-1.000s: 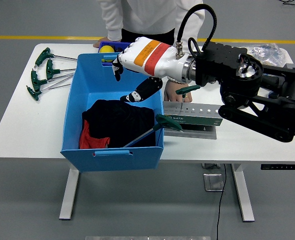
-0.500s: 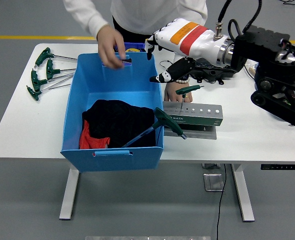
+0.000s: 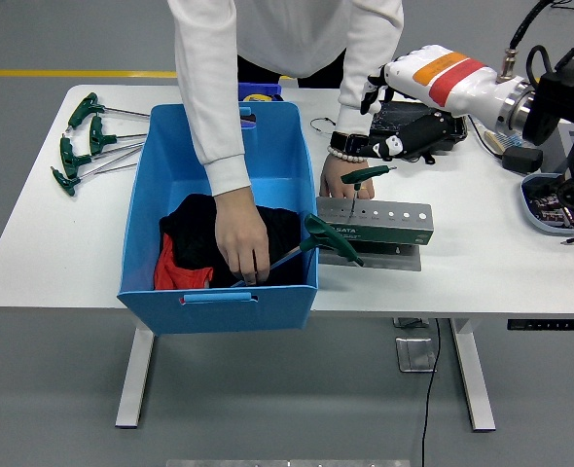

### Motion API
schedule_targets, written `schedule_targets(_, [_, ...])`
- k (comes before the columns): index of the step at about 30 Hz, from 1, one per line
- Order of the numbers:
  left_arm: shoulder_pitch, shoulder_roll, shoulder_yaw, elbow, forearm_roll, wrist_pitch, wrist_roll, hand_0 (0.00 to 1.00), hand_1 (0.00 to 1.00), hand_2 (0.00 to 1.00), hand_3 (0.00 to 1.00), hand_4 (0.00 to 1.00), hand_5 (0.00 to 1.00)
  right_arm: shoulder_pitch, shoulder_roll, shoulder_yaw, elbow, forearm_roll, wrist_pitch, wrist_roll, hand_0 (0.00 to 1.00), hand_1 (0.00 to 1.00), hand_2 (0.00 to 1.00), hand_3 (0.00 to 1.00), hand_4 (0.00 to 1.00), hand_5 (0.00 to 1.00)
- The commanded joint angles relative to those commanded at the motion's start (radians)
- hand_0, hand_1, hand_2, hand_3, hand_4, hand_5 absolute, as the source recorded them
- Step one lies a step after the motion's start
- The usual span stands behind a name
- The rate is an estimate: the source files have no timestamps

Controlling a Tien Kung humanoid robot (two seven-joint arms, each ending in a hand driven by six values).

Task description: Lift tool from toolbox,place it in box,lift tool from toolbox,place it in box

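A blue box (image 3: pixel 149 199) stands mid-table with a black and red cloth (image 3: pixel 183 255) inside. One green T-handle tool (image 3: pixel 328 238) leans over the box's right wall, its shaft running down into the box. To the right is the grey-green toolbox rack (image 3: pixel 382 223), with one small T-handle tool (image 3: pixel 366 176) upright in it. My right hand (image 3: pixel 380 113), white with orange and red bands, hovers open above and behind the rack and holds nothing. A person's hand (image 3: pixel 240 245) reaches into the box at the tool's shaft. Their other hand (image 3: pixel 343 181) rests behind the rack.
Several green T-handle tools (image 3: pixel 81 142) lie at the table's left end. A black case (image 3: pixel 433 131) sits under my right hand. A blue tray with small parts (image 3: pixel 552 202) stands at the right edge. The person leans over the far side of the table.
My right arm has drawn back to the right, away from the box. The person's hand has dropped from the box's far rim down to the leaning tool's shaft.
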Motion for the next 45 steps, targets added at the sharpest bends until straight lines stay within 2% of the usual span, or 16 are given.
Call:
schedule_targets(7, [-0.004, -0.001, 0.018, 0.000, -0.022, -0.001, -0.008, 0.489, 0.490, 0.499, 0.683, 0.720, 0.674, -0.105, -0.035, 0.099, -0.028, 0.078, -0.022, -0.012, 0.463, 0.565, 0.644, 0.597, 0.942, 0.667])
schedule_targets(13, [-0.004, -0.004, 0.011, 0.000, -0.018, -0.001, -0.008, 0.489, 0.491, 0.500, 0.683, 0.720, 0.675, -0.196, -0.053, 0.178, -0.059, 0.141, -0.061, -0.031, 0.460, 0.561, 0.642, 0.602, 0.956, 0.687])
schedule_targets(19, [-0.001, -0.006, 0.011, 0.000, -0.015, -0.001, -0.005, 0.490, 0.491, 0.500, 0.682, 0.720, 0.676, -0.267, -0.060, 0.238, -0.053, 0.227, -0.080, -0.036, 0.453, 0.562, 0.647, 0.602, 0.959, 0.694])
schedule_targets(27, [0.001, -0.008, 0.012, 0.000, -0.017, 0.000, -0.006, 0.495, 0.492, 0.501, 0.683, 0.720, 0.677, -0.367, -0.046, 0.313, -0.050, 0.393, -0.118, -0.032, 0.468, 0.564, 0.672, 0.606, 0.959, 0.696])
schedule_targets(34, [0.001, -0.010, 0.011, 0.000, -0.015, 0.001, -0.006, 0.494, 0.492, 0.501, 0.681, 0.719, 0.676, -0.405, -0.029, 0.318, -0.057, 0.570, -0.172, -0.031, 0.481, 0.580, 0.681, 0.613, 0.964, 0.706])
schedule_targets(45, [0.004, -0.010, 0.021, 0.000, -0.021, 0.000, -0.006, 0.495, 0.495, 0.504, 0.681, 0.717, 0.676, -0.428, 0.019, 0.285, -0.082, 0.643, -0.158, -0.055, 0.506, 0.588, 0.696, 0.654, 0.967, 0.715])
